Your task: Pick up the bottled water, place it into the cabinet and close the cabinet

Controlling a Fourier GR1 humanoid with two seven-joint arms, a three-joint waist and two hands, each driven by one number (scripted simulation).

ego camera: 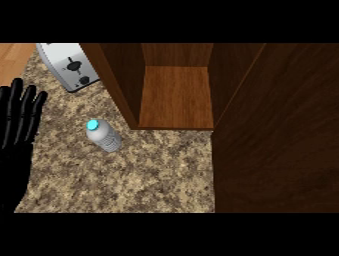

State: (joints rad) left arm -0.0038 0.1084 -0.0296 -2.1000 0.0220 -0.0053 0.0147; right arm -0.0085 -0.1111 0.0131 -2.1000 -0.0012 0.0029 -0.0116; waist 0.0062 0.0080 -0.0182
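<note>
A clear water bottle [104, 136] with a light blue cap stands on the speckled granite counter [128, 175], just left of the cabinet's front corner. The wooden cabinet [176, 95] is open, its shelf bare, and its open door [290, 130] fills the right side of the head view. My left hand [9, 135] rests at the left edge, fingers straight and pointing up, well left of the bottle and apart from it. My right hand does not show.
A silver toaster [70, 65] stands at the back left of the counter, behind the bottle. A strip of light wooden floor [2, 57] shows at the top left corner.
</note>
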